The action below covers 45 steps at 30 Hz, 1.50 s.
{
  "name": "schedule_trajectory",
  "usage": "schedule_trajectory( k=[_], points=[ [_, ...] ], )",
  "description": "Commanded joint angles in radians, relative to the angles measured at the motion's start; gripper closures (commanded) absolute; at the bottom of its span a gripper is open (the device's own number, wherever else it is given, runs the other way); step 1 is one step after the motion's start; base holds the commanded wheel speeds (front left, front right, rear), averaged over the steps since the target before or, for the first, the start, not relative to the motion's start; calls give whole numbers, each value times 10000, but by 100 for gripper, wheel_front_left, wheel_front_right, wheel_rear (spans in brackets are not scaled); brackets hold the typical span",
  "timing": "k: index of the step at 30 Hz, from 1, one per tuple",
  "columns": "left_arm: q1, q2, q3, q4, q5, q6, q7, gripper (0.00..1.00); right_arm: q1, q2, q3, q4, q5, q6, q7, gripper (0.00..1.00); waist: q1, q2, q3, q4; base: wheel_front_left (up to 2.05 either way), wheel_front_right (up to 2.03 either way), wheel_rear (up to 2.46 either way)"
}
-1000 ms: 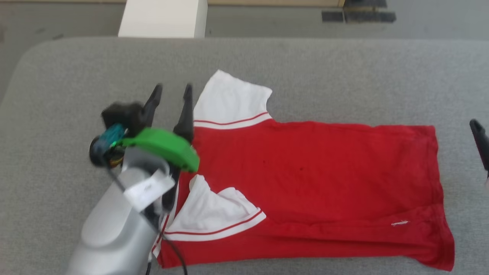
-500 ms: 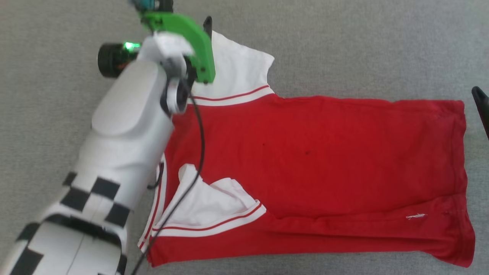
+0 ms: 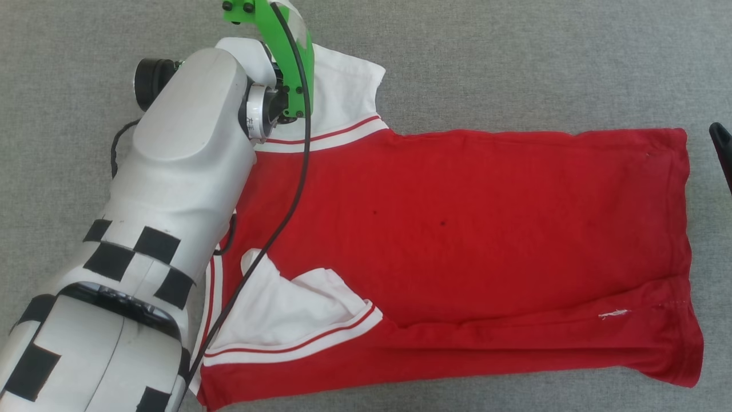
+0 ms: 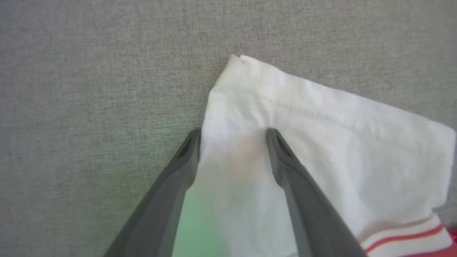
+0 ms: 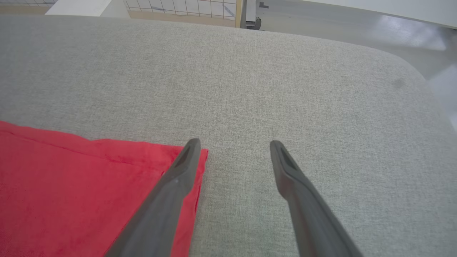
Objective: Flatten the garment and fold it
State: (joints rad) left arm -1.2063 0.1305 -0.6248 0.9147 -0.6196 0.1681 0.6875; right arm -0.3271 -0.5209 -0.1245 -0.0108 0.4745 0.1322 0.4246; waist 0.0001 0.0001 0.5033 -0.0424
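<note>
The garment (image 3: 457,229) lies spread on the grey cushion, red body to the right and white sleeves to the left. Its near sleeve (image 3: 286,320) is folded onto the red cloth. My left arm (image 3: 183,171) reaches over the collar end to the far sleeve (image 3: 343,97). In the left wrist view my left gripper (image 4: 232,134) is open, with the sleeve (image 4: 321,135) edge lying between its fingers. My right gripper (image 5: 234,143) is open above the cushion. Its left finger (image 5: 171,189) hangs over the corner of the red hem (image 5: 71,185). One right finger (image 3: 721,149) shows at the head view's right edge.
The grey cushion (image 3: 514,57) extends past the garment on all sides. In the right wrist view its rounded far edge (image 5: 392,57) drops to a shiny floor (image 5: 357,25), with a gridded fence (image 5: 178,7) beyond.
My left arm has stretched forward, from beside the collar to the far sleeve. The head view has tipped down and drawn closer, so the cushion's far edge has left the picture. The right finger has come down a little.
</note>
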Motion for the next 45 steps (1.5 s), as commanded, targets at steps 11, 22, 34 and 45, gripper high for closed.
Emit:
schedule_trajectory(
  k=[11,22,34,45],
  points=[
    [618,98,585,-816,-732,-304,-1446,100,282,-185,-108,-230,-75,-15,446,0,-1,-1,-261,206,0,0,0],
    [952,355,521,-2408,-775,-304,-1498,100,-804,-1149,1581,-220,-184,-15,3824,0,-1,-1,-328,573,0,0,0],
    [1458,656,415,-3796,-799,98,-1095,100,-1692,-1712,3610,1078,-349,-15,5416,0,-1,-1,-58,919,0,0,0],
    [2121,949,690,-4886,-1267,31,-1151,100,-1845,-1651,3415,1257,306,-15,4379,100,-1,-1,-615,893,0,0,0]
  ],
)
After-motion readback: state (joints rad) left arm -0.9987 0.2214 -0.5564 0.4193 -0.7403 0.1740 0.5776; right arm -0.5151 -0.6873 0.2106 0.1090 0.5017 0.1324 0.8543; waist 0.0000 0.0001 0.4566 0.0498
